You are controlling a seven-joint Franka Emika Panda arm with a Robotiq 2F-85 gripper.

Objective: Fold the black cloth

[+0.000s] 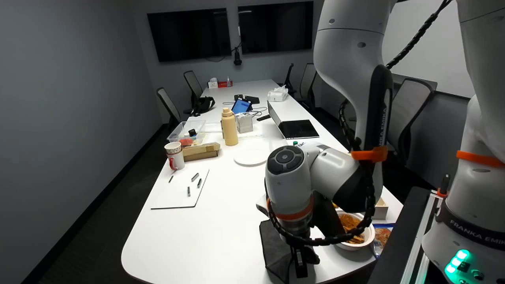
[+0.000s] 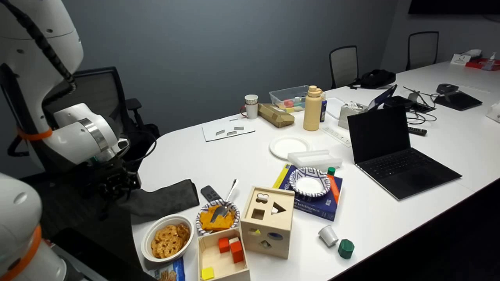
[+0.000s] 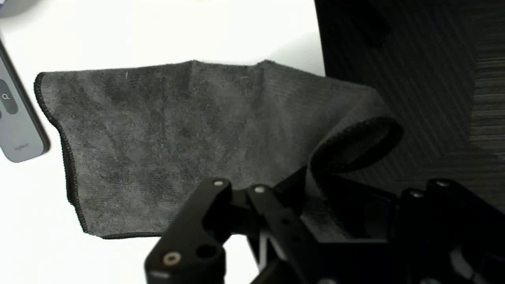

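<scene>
The black cloth [image 3: 165, 134], dark grey in the wrist view, lies on the white table with one end over the table edge. It also shows in both exterior views [image 1: 273, 244] [image 2: 168, 199]. Its far part lies flat in a folded layer. Its near end is raised and curls into a loop at my gripper [image 3: 313, 175]. The fingers come together on this end and pinch it. In an exterior view the gripper [image 2: 131, 185] is at the table's edge, at the cloth's end. Its fingertips are dark and partly hidden by the cloth.
A grey remote [image 3: 19, 114] lies just beyond the cloth's far end. A bowl of pretzel crisps [image 2: 167, 239], a patterned bowl with orange food [image 2: 218, 218] and a wooden shape box [image 2: 267, 222] stand close by. The table edge [image 3: 321, 51] runs beneath the cloth.
</scene>
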